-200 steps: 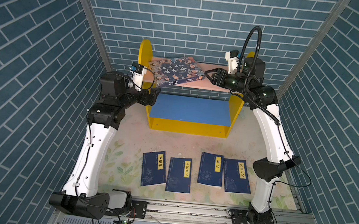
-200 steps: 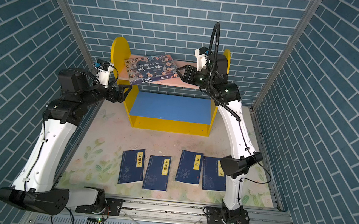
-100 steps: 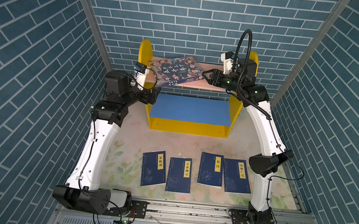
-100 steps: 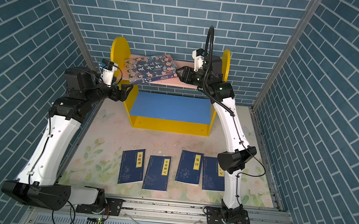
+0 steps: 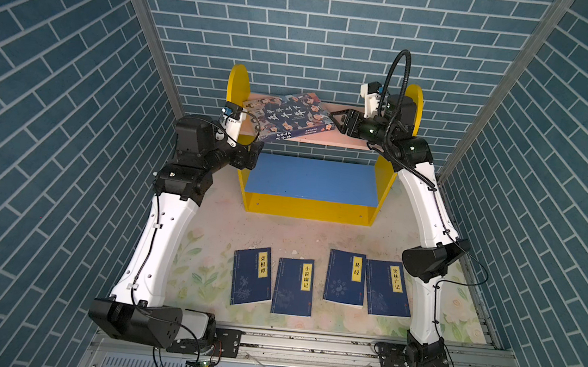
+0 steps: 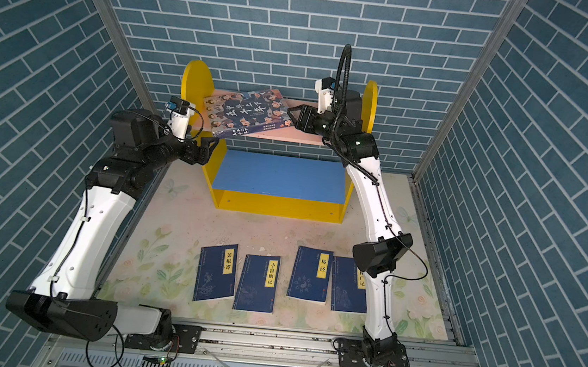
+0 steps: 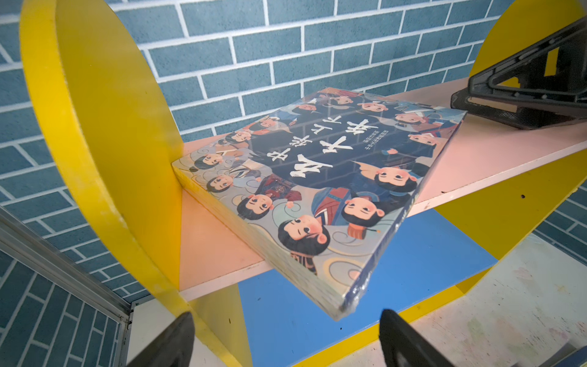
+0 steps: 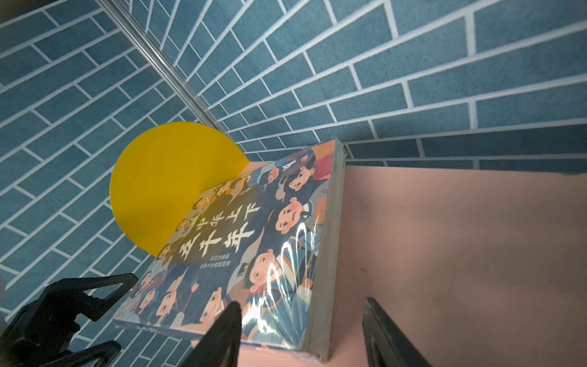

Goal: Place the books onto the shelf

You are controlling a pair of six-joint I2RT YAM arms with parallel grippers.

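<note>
The large book with cartoon faces lies flat and skewed on the shelf's pink upper board. One corner hangs over the board's front edge. My left gripper is open just below and in front of that corner, holding nothing. At the book's right edge, my right gripper is open over the pink board, and contact cannot be judged. Several thin navy books lie flat in a row on the mat.
The shelf's blue lower board holds nothing. Yellow round-topped side panels flank both boards. Brick-patterned walls close in on three sides. The right arm's elbow hides part of the rightmost navy book.
My right gripper has slid left along the pink board toward the large book and opened a little. The left arm has pushed its gripper slightly closer to the shelf's left front.
</note>
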